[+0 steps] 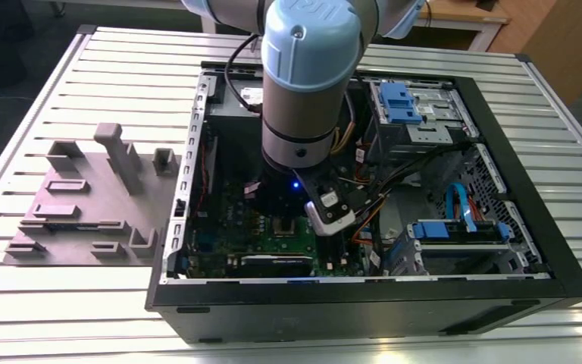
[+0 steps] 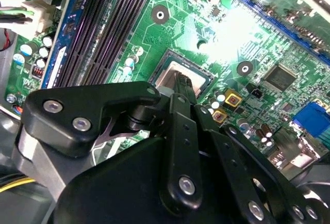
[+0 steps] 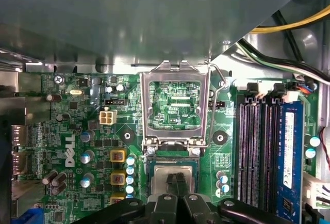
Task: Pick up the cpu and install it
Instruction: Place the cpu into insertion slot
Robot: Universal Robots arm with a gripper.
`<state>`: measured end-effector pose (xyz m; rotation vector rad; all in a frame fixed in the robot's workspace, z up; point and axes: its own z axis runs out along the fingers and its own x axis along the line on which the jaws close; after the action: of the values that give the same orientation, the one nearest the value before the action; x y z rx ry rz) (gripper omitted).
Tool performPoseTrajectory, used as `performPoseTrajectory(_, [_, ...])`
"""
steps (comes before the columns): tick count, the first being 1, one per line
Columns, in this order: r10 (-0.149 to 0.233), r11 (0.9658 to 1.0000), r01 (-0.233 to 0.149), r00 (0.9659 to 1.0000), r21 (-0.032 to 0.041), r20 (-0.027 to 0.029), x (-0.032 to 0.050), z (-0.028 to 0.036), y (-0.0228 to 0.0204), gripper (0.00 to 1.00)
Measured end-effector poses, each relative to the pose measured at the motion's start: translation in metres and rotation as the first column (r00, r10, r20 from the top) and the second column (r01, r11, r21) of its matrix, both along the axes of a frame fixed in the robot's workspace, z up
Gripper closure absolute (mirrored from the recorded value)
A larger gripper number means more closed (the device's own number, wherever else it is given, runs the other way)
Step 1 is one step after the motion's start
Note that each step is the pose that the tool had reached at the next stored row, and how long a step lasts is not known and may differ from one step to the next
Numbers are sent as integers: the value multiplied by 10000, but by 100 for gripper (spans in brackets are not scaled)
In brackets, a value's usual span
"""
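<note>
The cpu (image 3: 161, 178) lies in the socket (image 3: 198, 158), below the raised frame (image 3: 146, 110). My gripper (image 3: 177, 178) is over its middle, fingers pinched together and holding nothing. I judge seating needs light, straight-down contact, never a sideways drag.

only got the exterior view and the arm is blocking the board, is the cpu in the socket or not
Observer: Looks so. In the first wrist view the cpu lies flat in it, silvery top up.
Operator: ok and the cover, down yet
Observer: No. The metal load plate stands flipped open, and the green board shows through its window.
Operator: where's the claw then
Observer: In the first wrist view the claw has its tips together over the middle of the cpu's top.
</note>
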<state>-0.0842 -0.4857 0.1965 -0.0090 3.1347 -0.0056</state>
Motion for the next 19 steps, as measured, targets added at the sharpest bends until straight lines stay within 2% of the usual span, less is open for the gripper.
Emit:
performPoseTrajectory(10, [0, 10000, 0, 10000, -21, -9, -1, 234, -3, 90])
performPoseTrajectory(19, [0, 10000, 0, 10000, -21, -8, -1, 236, -3, 90])
